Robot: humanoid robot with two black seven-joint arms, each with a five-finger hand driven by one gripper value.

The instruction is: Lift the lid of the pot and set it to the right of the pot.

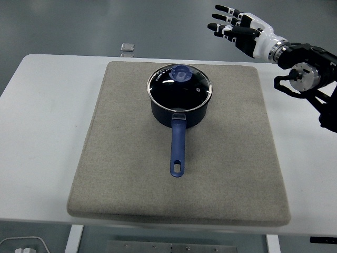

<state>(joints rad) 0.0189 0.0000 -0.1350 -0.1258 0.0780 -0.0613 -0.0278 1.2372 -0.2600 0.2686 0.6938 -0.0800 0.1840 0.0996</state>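
A dark blue pot stands on the grey mat, its long blue handle pointing toward the near edge. A glass lid with a blue knob sits closed on top of it. My right hand hovers high above the mat's far right corner, up and to the right of the lid, fingers spread and holding nothing. The left arm is out of view.
The mat covers most of the white table. A small clear object lies at the table's far edge, left of the pot. Bare mat stretches to the right of the pot.
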